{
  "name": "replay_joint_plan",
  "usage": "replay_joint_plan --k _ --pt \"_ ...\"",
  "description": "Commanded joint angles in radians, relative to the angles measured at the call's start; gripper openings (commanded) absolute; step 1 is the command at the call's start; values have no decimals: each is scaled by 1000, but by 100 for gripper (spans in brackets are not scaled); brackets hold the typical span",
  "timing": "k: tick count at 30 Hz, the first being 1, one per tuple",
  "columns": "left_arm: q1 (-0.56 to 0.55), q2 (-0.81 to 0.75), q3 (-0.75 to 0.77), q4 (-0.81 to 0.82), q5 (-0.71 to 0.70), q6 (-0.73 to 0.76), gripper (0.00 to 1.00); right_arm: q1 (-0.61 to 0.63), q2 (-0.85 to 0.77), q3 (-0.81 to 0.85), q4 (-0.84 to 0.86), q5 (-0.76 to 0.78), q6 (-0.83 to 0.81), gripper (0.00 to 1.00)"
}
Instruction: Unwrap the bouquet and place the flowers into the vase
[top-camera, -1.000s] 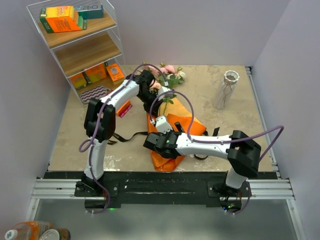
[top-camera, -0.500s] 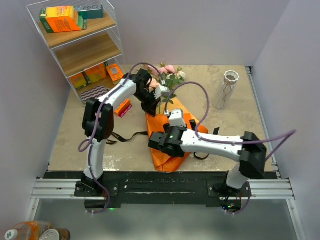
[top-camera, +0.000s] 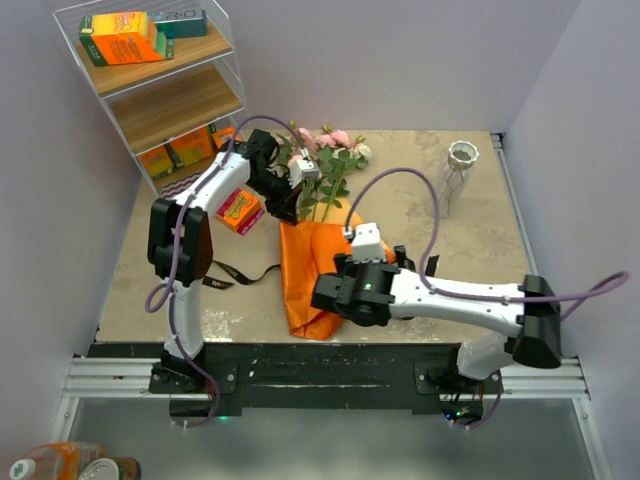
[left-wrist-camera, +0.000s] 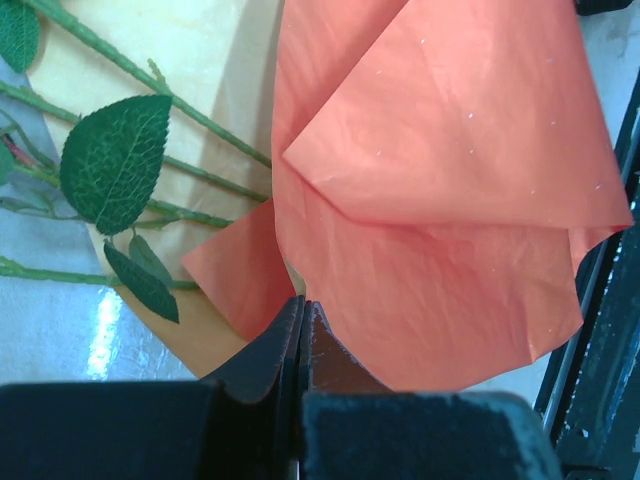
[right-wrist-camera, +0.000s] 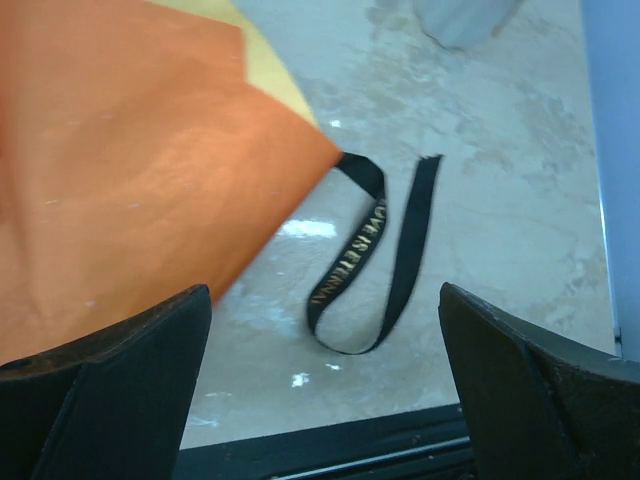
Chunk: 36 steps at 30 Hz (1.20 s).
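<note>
Top view, flowers: pink and cream flowers (top-camera: 335, 145) by the far edge of the desk (top-camera: 480, 240), stems running down into the orange paper (top-camera: 310, 270).
Top view, vase: vase (top-camera: 455, 180) upright near the far right corner, well apart from the blooms.
Top view, claws: left claw (top-camera: 288, 208) at the paper's upper edge; right claw (top-camera: 322, 298) over its near part.
Left wrist: left claw (left-wrist-camera: 301, 305) pressed together at the orange paper (left-wrist-camera: 450, 200); whether it pinches the edge cannot be told. Green stems (left-wrist-camera: 200, 118) and a leaf (left-wrist-camera: 115, 150) lie beside.
Right wrist: right claw (right-wrist-camera: 322, 300) spread wide, holding nothing, above the orange paper (right-wrist-camera: 120, 180) and a black ribbon (right-wrist-camera: 350, 255).
</note>
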Motion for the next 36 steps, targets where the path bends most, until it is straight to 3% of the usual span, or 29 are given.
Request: replay_joint_plan --k 1,7,17,22,23,24,26,30,36 --pt "-6 -47 11 -13 79 5 0 78 184 136 145 26 -131 99" --pt "-6 -54 7 -12 96 7 0 91 326 149 302 26 -243 99" --pt "-4 -71 11 -18 99 22 0 60 529 190 73 127 -61 98" --pt "-4 -73 14 -21 96 23 0 59 499 162 73 124 -17 98" --pt "-4 -71 14 -22 94 25 0 51 498 167 -6 130 28 98" --pt "-4 -71 14 -22 93 25 0 48 499 184 -72 138 174 97" --pt "-4 -71 14 -25 88 25 0 34 470 172 -143 140 200 97" --pt "-3 -71 14 -25 73 26 0 13 328 69 -142 100 307 97" --pt "-3 -77 24 -25 70 25 0 -73 130 -41 -142 72 295 99"
